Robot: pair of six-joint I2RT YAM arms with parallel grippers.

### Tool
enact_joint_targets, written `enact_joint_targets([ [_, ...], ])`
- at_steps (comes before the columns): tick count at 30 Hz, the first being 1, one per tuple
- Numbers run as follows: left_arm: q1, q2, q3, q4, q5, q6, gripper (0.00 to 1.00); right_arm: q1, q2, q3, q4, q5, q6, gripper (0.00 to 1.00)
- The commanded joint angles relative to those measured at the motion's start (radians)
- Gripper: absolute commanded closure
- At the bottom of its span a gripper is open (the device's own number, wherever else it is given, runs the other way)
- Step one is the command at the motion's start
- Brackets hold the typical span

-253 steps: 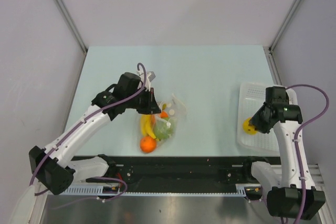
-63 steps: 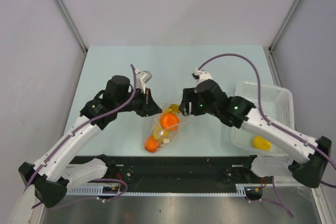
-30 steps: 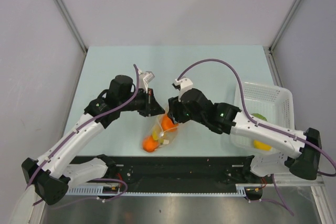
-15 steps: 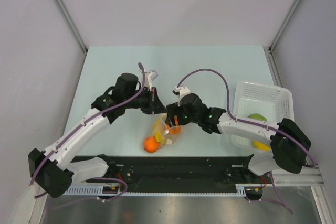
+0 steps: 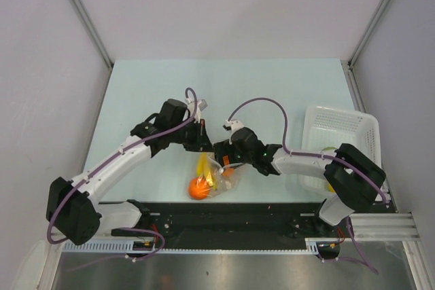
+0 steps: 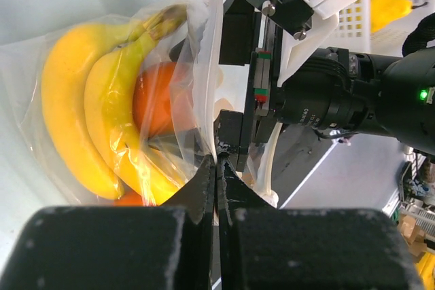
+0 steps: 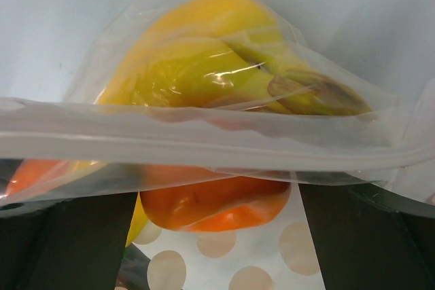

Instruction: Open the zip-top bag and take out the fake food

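The clear zip-top bag [image 5: 212,180] lies near the table's front edge, its mouth lifted. My left gripper [image 5: 200,142] is shut on the bag's edge [image 6: 216,149]. Inside show a yellow banana bunch [image 6: 78,110], a round orange [image 5: 198,189] and a small orange piece [image 7: 211,202]. My right gripper [image 5: 223,159] is open at the bag's mouth. In the right wrist view its fingers [image 7: 68,236] stand wide on either side of the small orange piece, just below the zip strip [image 7: 204,142].
A white perforated basket [image 5: 340,111] stands at the right edge with a yellow fruit [image 6: 391,8] and a green piece in it. The black rail [image 5: 238,219] runs along the near edge, just beyond the bag.
My right arm has swung left from the basket to the bag's mouth and its jaws have opened wide. My left gripper has carried the bag's edge slightly right.
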Motion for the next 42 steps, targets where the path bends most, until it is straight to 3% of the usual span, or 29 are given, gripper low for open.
enact_joint_targets([
  [1, -0.016, -0.006, 0.010, 0.132, 0.089, -0.032, 1.00, 0.017, 0.066, -0.006, 0.065, -0.024, -0.005, 0.00],
  [5, -0.016, -0.014, 0.002, 0.129, 0.084, -0.028, 1.00, 0.017, 0.074, 0.009, 0.040, -0.021, -0.005, 0.03],
  [8, -0.017, -0.022, 0.005, 0.115, 0.082, -0.020, 1.00, 0.019, 0.052, 0.016, 0.012, -0.019, -0.007, 0.17],
  [9, -0.017, -0.026, 0.006, 0.112, 0.076, -0.017, 1.00, 0.027, 0.039, 0.020, -0.006, -0.016, -0.009, 0.29],
  [12, -0.016, -0.042, 0.008, 0.093, 0.066, -0.003, 1.00, 0.042, -0.035, 0.039, -0.093, 0.023, 0.007, 0.48],
  [15, -0.017, -0.058, 0.008, 0.080, 0.035, 0.020, 1.00, 0.060, -0.144, 0.034, -0.161, 0.062, 0.036, 0.53],
  [20, -0.016, -0.072, 0.009, 0.027, -0.010, 0.084, 1.00, 0.068, -0.345, 0.039, -0.262, 0.120, 0.083, 0.53],
  [31, -0.016, -0.085, 0.045, 0.004, -0.022, 0.107, 1.00, 0.016, -0.575, 0.239, -0.544, 0.329, 0.094, 0.53],
  [36, -0.016, -0.100, 0.083, -0.008, -0.002, 0.090, 1.00, -0.206, -0.606, 0.308, -0.806, 0.491, 0.149, 0.53],
  [40, -0.016, -0.117, 0.102, -0.006, 0.013, 0.078, 1.00, -0.670, -0.586, 0.283, -0.913, 0.316, 0.133, 0.52],
  [42, -0.016, -0.118, 0.114, -0.009, 0.012, 0.078, 1.00, -0.812, -0.563, 0.266, -0.907, 0.178, 0.101, 0.51],
])
